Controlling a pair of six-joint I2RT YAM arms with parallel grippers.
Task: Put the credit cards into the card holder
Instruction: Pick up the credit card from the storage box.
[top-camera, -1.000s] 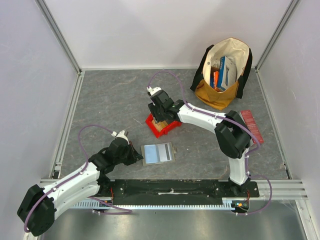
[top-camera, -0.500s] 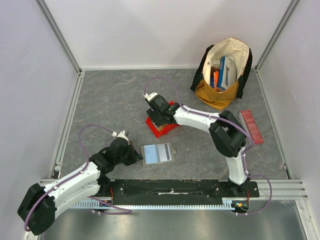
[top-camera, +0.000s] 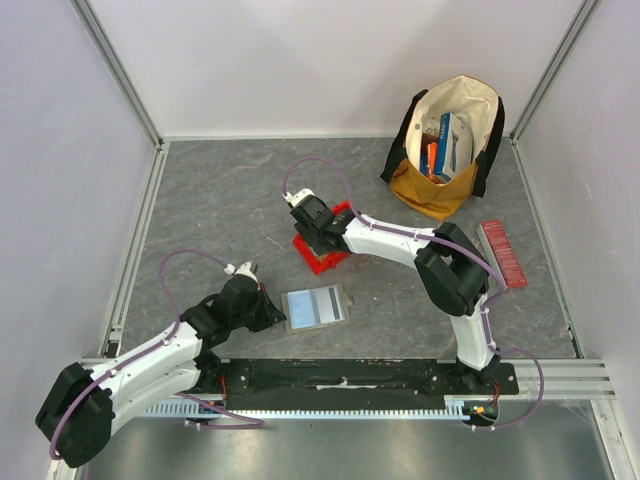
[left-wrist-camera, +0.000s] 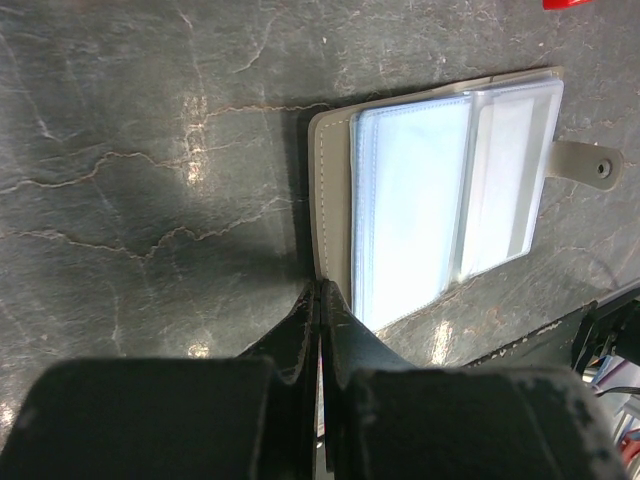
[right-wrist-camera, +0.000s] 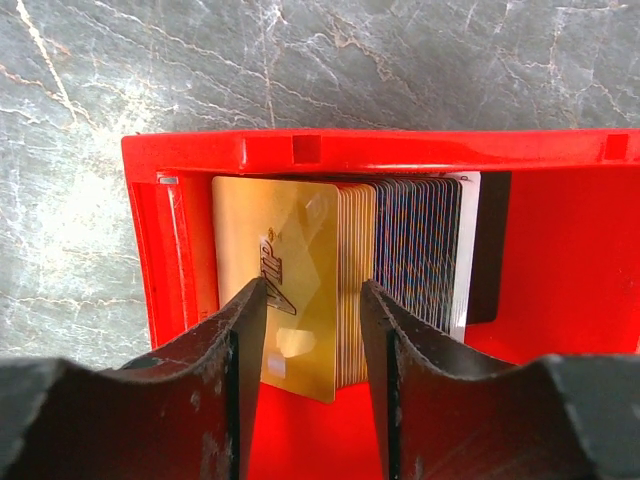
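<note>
Below overhead-view centre, the open card holder (top-camera: 316, 307) lies flat, left gripper (left-wrist-camera: 320, 300) closed at its edge. Above it, right gripper (right-wrist-camera: 312, 330) brackets gold credit cards (right-wrist-camera: 300, 290) inside the red bin (right-wrist-camera: 300, 150), clamp uncertain. Loading apparently all remains.

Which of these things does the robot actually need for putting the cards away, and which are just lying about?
Needed: credit cards, red bin holding them, card holder, left gripper, right gripper.
Lying about: cloth bag of boxes, long red ribbed box.
</note>
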